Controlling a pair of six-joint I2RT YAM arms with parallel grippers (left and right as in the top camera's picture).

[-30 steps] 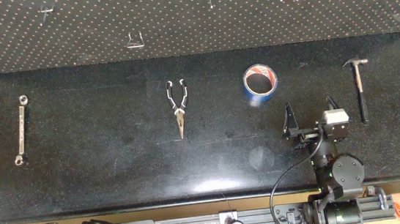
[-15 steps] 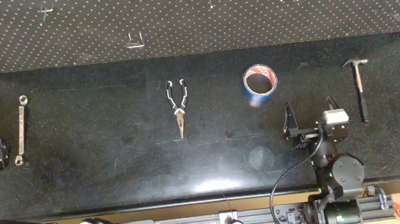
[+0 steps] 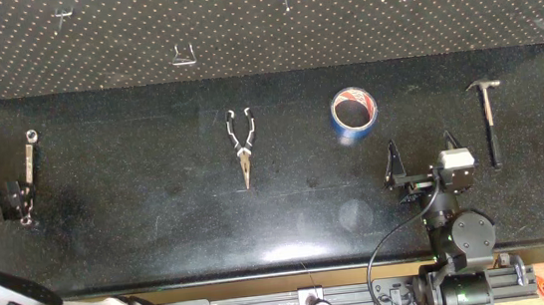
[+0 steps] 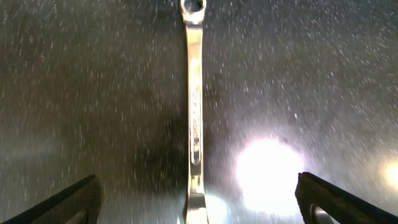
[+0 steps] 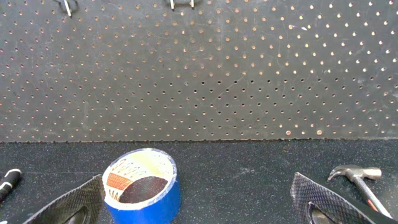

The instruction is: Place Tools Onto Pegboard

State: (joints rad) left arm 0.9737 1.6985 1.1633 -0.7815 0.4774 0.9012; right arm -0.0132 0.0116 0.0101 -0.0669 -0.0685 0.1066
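Over the wrench (image 4: 194,93), far left — left gripper (image 4: 196,186) spread wide, holding nothing; right gripper (image 3: 420,155) wide, empty — near tape roll (image 3: 353,113).

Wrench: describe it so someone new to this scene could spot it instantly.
Below the pegboard lies a black tabletop with four items in a row. The wrench is the leftmost, far left of the pliers, lined up between the fingers of the open left gripper. It alone is a slim, straight all-silver bar with a ring end.

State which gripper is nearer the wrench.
Left. The left gripper is directly over the wrench; the right gripper is far across the table, near the tape.
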